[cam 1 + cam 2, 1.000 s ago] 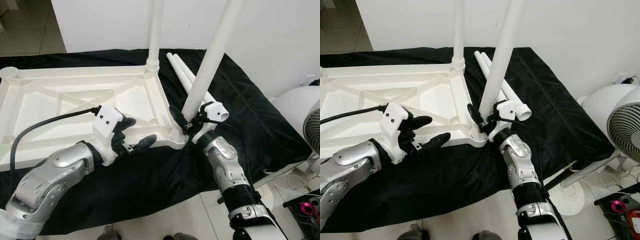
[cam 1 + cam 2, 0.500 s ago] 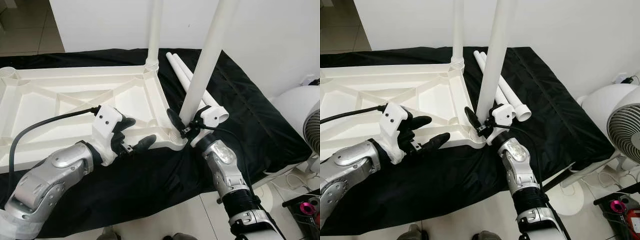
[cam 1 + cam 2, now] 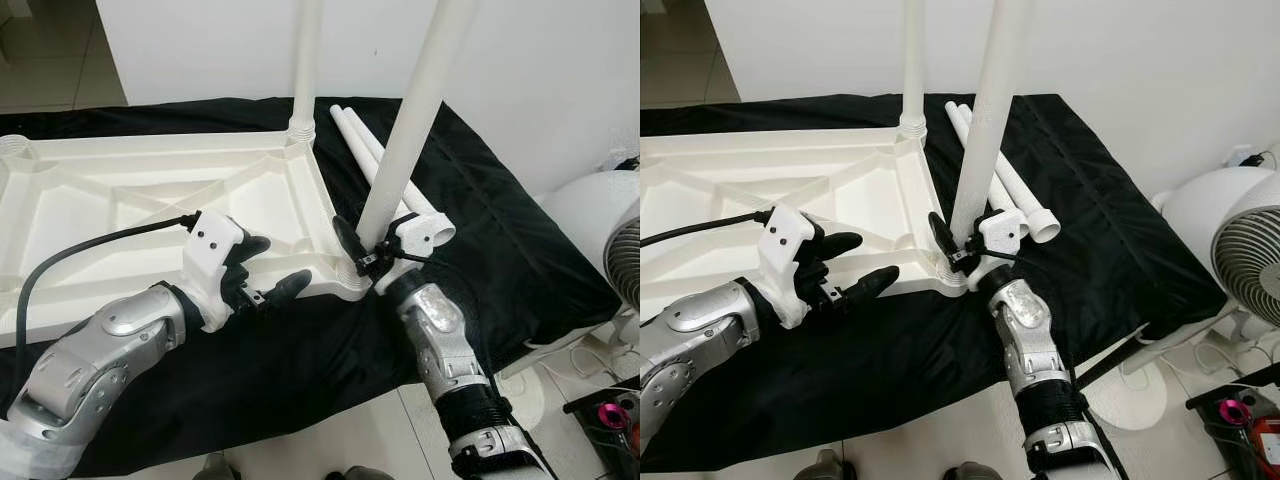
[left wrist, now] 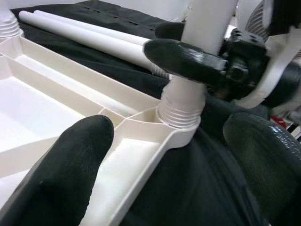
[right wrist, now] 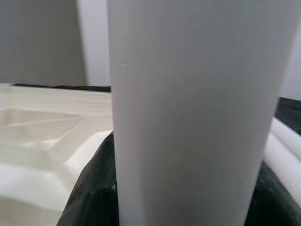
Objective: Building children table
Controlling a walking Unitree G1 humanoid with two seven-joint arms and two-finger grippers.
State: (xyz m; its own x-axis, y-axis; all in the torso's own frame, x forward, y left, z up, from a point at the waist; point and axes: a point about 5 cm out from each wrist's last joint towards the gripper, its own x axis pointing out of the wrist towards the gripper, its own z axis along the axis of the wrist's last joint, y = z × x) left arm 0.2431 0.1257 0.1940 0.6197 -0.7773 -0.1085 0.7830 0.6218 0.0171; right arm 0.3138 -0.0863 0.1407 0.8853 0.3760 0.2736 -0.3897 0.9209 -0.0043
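Left eye view: right tool [image 3: 362, 252] clamps leg [image 3: 405, 150] (two upright, apparently two loose); left tool [image 3: 268, 270] agape.

White tabletop [image 3: 150, 200] upside down, two legs [image 3: 415, 120] upright in corners, two legs [image 3: 372, 155] lying beside

I am standing in a room of a home: pale floor tiles [image 3: 60, 60], a plain white wall [image 3: 560, 70], a white fan [image 3: 1240, 250] on the floor, and a black cloth [image 3: 500, 250] serving as a work surface.
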